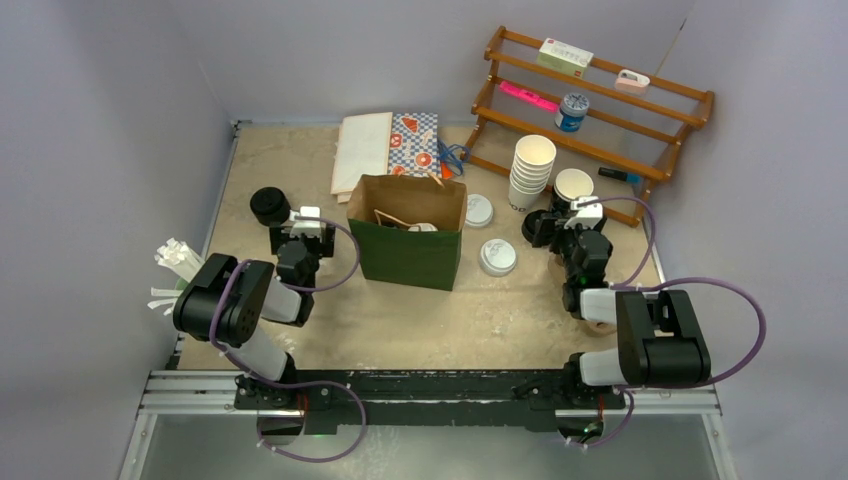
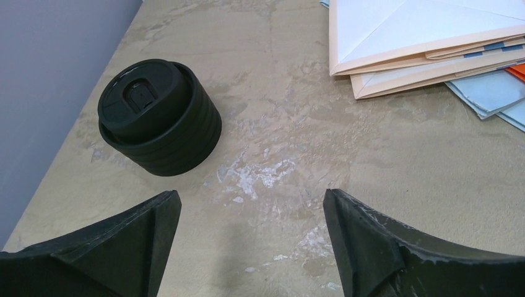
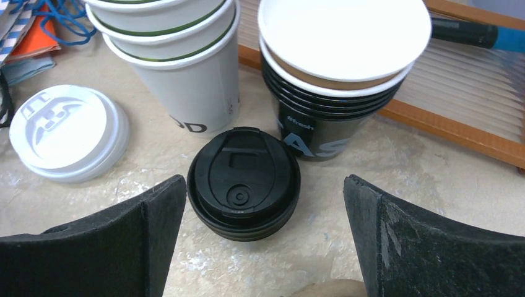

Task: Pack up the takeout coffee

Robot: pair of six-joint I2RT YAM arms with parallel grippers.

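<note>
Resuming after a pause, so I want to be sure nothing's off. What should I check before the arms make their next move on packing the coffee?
1. Left gripper open, empty: ok; a black lid stack sits ahead to its left.
2. Right gripper open, empty: ok; a second black lid stack sits just ahead.
3. Paper bag upright, mouth open: ok.
4. Takeout coffee located: cannot tell; no lidded dark cup shows, and something white inside the bag is unclear.
5. Dark cups lidded: not ok; nested stack, top open.
6. White lids at hand: ok; two lie right of the bag.
</note>
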